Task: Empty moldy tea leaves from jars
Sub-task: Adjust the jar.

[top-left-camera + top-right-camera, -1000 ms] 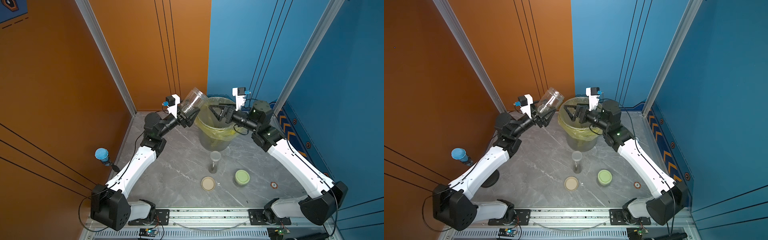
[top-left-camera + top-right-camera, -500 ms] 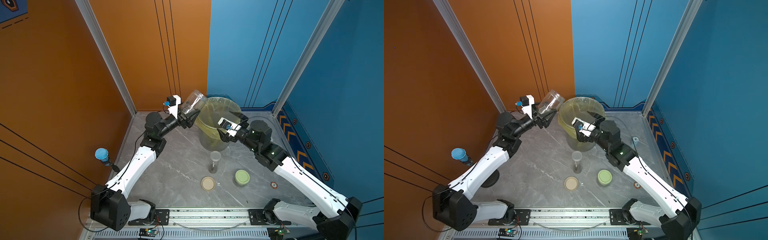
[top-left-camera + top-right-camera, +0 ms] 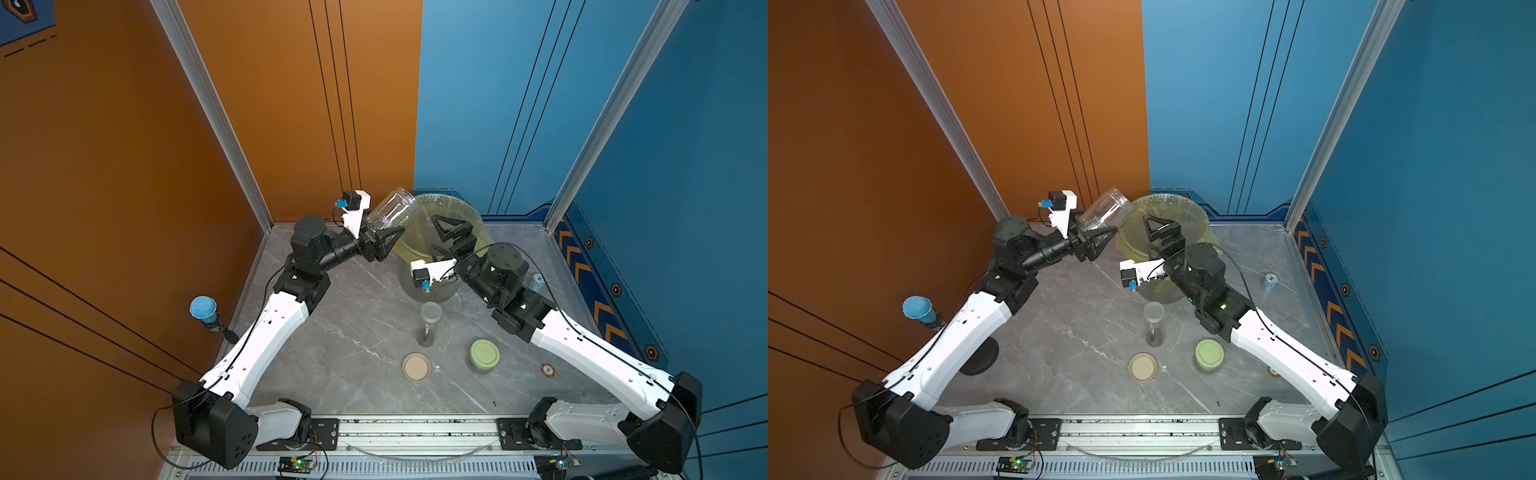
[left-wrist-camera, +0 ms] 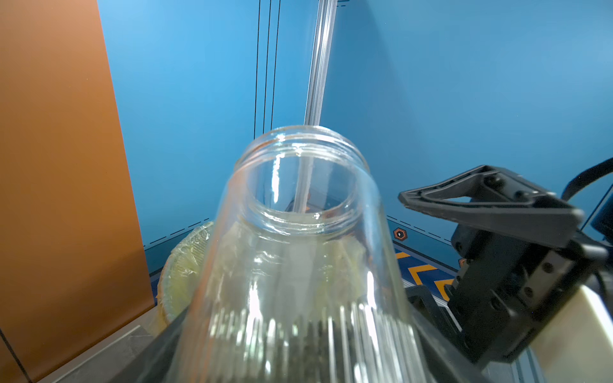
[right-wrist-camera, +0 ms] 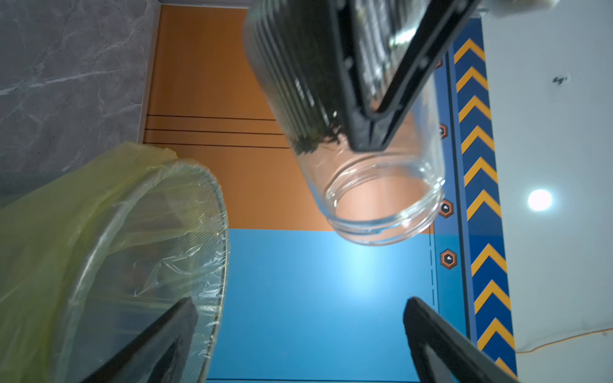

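Yellow plastic is stretched over the bin [image 3: 457,200] at the bench's far edge. Beside its rim the wide jar [image 3: 390,210] is clamped in the left jaws, tilted, with tea leaves [image 5: 310,141] lodged near its base. The right jaws are spread empty over the bin. Toward the front edge a tall jar [image 3: 429,322], a beige lid [image 3: 416,367] and a green-lidded jar [image 3: 483,355] are set apart. One left jaw is hidden behind the wide jar.
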You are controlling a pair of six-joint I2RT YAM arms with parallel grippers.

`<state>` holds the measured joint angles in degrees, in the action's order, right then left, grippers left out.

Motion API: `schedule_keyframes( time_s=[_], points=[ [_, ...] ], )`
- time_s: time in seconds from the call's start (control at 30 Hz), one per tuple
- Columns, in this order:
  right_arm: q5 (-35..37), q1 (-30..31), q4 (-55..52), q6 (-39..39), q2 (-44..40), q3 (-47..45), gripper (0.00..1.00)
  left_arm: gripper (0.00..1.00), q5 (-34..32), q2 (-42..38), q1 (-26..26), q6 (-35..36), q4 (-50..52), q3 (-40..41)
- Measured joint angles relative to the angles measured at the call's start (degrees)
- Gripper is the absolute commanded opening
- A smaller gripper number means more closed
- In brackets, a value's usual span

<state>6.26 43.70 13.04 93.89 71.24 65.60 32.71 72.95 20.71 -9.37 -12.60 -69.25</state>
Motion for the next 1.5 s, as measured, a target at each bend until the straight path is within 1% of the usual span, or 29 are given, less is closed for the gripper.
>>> schedule_keyframes(
  time_s=[0.13,0.23,0.47,0.63,0.8,1.0,1.17,1.37,1.5],
  points=[
    [-0.1,2.9,0.7,4.6,1.7,2.8,1.0,0.25,0.4,0.0,0.0,0.1,0.6,0.0],
    [-0.7,4.0,1.0,7.8,3.2,4.7,1.0,0.25,0.9,0.1,0.1,0.1,0.4,-0.1],
    [-4.0,3.8,-0.7,13.3,4.7,8.5,1.0,0.25,2.9,1.0,0.8,0.1,0.0,-0.6],
    [-6.4,2.7,-3.6,15.8,6.5,12.4,1.0,0.25,3.6,1.0,0.7,0.1,-1.2,-0.7],
    [-6.8,1.8,-6.6,17.7,8.6,15.5,1.0,0.25,4.9,1.0,0.7,0.1,-3.1,-0.9],
    [-7.0,1.4,-7.1,19.2,11.5,18.2,1.0,0.25,5.9,1.9,1.1,0.0,-3.9,-2.2],
    [-7.7,0.8,-7.3,20.0,12.3,18.9,0.94,0.25,6.9,2.6,1.5,0.1,-4.1,-2.5],
    [-9.3,-0.2,-7.5,20.8,12.8,19.4,0.89,0.25,7.0,3.3,1.5,0.1,-4.3,-2.5],
    [-10.2,-0.5,-7.5,21.3,12.8,19.5,0.83,0.25,7.2,3.3,1.5,0.1,-4.3,-2.5]
  ],
)
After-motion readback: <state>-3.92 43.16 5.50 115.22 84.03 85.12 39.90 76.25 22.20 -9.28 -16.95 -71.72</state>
